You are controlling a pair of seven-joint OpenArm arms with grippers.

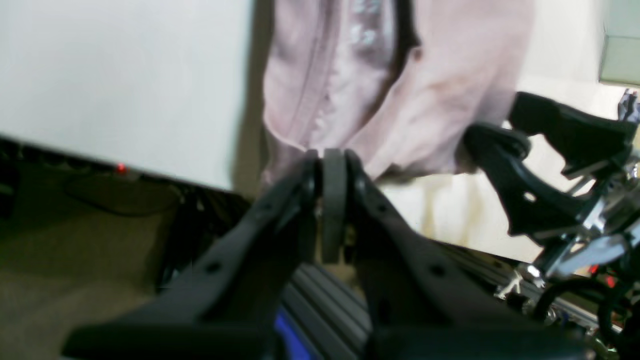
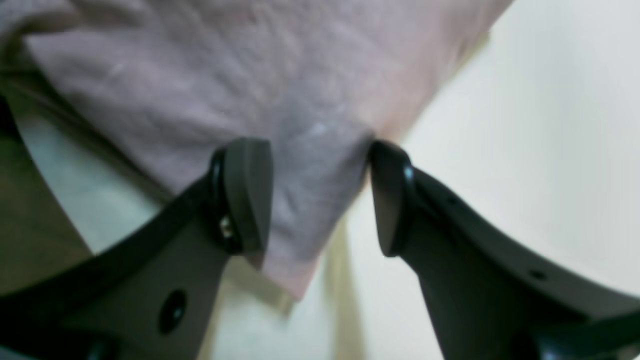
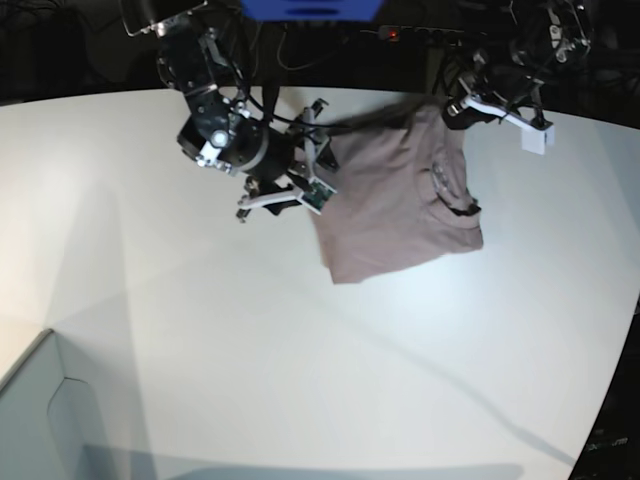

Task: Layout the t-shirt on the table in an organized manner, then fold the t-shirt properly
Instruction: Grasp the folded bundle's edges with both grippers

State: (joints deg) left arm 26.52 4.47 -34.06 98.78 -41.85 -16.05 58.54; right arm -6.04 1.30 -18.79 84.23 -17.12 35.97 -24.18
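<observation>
Two claws work the t-shirt [image 3: 400, 205], which lies bunched on the table [image 3: 300, 380] between them. Left claw [image 1: 332, 160] is clamped tight, pads together, the hem just beyond its tips; whether cloth is pinched, I cannot tell. Right claw [image 2: 320, 195] gapes wide, a fabric corner between its fingers. Spreading phase, I'd say: right must close, then both pull apart.

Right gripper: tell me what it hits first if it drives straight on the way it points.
Most likely the t-shirt. The right gripper stands open with the pink cloth lying between and just beyond its fingertips, over the table. Blur leaves the depth uncertain.
</observation>
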